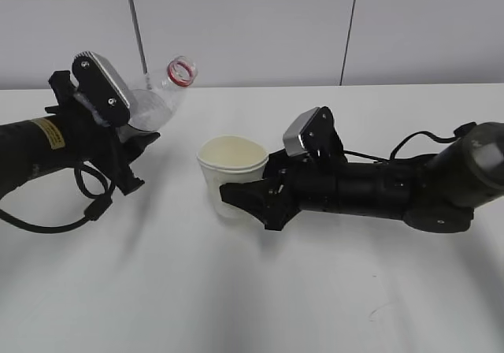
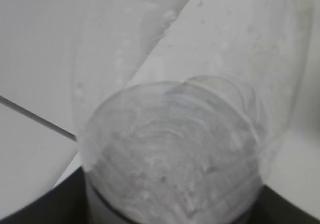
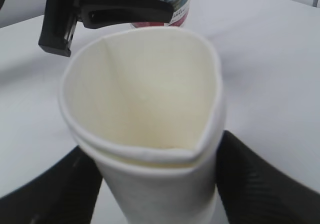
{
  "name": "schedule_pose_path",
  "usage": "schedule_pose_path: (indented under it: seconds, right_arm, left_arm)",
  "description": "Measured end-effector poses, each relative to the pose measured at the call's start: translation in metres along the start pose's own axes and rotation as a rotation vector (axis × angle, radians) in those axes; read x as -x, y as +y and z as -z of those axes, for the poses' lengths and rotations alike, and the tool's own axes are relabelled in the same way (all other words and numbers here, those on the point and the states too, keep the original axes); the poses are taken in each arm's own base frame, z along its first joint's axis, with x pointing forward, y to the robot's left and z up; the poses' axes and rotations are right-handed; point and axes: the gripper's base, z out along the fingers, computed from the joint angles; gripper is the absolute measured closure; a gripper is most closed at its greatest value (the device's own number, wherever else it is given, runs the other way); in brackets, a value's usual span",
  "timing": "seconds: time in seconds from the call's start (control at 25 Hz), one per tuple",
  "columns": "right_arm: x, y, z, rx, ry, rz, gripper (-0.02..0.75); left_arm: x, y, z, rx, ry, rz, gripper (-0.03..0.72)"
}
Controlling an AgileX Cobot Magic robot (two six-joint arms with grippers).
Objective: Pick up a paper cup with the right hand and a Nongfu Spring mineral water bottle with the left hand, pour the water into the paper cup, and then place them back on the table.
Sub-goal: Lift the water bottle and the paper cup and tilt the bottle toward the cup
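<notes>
My left gripper [image 1: 138,157] is shut on the lower part of the clear water bottle [image 1: 155,105] and holds it above the table, tilted to the right. Its capless neck with the red ring [image 1: 182,71] points up and right, left of the cup. The bottle [image 2: 175,154] fills the left wrist view, with droplets on its wall. My right gripper [image 1: 239,197] is shut on the white paper cup [image 1: 232,164], upright and low over the table. In the right wrist view the cup [image 3: 145,94] is squeezed between the black fingers [image 3: 260,184]. I see no water in it.
The white table [image 1: 260,290] has a small dark scuff [image 1: 378,313] at the front right. A grey panelled wall stands behind. The left arm's black cable [image 1: 87,199] loops down onto the table. The bottle's label [image 3: 181,9] shows just beyond the cup.
</notes>
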Motion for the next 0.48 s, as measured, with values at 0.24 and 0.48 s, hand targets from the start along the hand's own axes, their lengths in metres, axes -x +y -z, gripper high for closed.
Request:
schedule_pose_path:
  seconds: [0.24, 0.48]
  right_arm:
    - [0.0074, 0.0002, -0.0082, 0.009, 0.005, 0.015, 0.23]
    - [0.0094, -0.0013, -0.0095, 0.008, 0.008, 0.014, 0.23]
  left_arm:
    - [0.002, 0.0023, 0.0017, 0.007, 0.002, -0.096, 0.291]
    - [0.0038, 0.0063, -0.001, 0.006, 0.017, -0.195, 0.291]
